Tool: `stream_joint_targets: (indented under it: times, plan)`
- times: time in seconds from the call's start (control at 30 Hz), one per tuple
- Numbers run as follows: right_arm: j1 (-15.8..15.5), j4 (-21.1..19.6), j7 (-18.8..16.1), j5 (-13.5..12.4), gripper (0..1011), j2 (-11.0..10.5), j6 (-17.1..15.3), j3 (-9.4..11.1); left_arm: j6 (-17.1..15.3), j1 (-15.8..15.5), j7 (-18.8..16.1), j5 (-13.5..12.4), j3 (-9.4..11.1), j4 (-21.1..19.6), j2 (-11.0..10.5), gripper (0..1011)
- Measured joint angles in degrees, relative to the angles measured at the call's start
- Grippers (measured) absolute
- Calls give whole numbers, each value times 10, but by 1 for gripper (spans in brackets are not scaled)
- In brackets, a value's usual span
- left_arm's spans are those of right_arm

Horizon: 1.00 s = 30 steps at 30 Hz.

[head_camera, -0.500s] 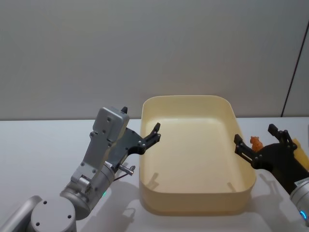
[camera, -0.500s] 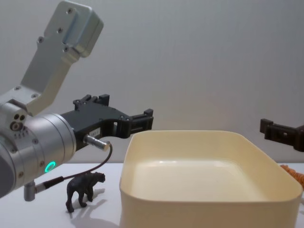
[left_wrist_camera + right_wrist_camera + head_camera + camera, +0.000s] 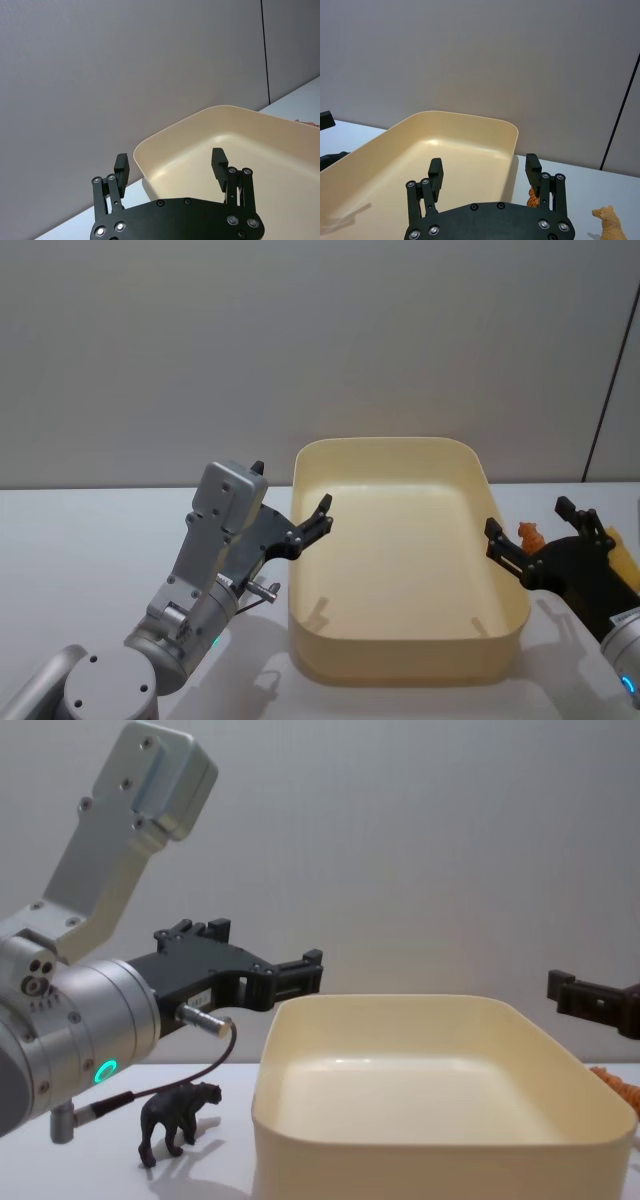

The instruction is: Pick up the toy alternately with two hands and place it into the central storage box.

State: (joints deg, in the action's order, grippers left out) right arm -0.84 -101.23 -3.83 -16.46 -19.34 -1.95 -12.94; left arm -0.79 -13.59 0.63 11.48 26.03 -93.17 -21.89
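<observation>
Picking is not yet begun: the black plastic left gripper [image 3: 170, 159] and right gripper [image 3: 484, 164] flank the empty cream-yellow plastic tub [image 3: 400, 444], fingers apart. The small black toy bear [image 3: 178, 1118] stands on the tabletop [image 3: 80, 540]; the left gripper should descend onto it

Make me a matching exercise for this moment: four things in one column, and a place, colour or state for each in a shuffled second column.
1. box
2. black toy
3. orange toy
4. left pincer

A. fingers spread, in the air
B. cream-yellow, empty
C. on the table, left of the box
D. right of the box, near the right pincer

Pairs: 1-B, 2-C, 3-D, 4-A.
</observation>
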Motion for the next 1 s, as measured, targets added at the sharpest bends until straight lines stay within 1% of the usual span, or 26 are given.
stream_joint_targets:
  times: [1.0]
  plan:
    - [0, 0, 0, 0, 1001, 0, 0, 0, 0, 0, 0, 0, 0, 0, 0, 1001]
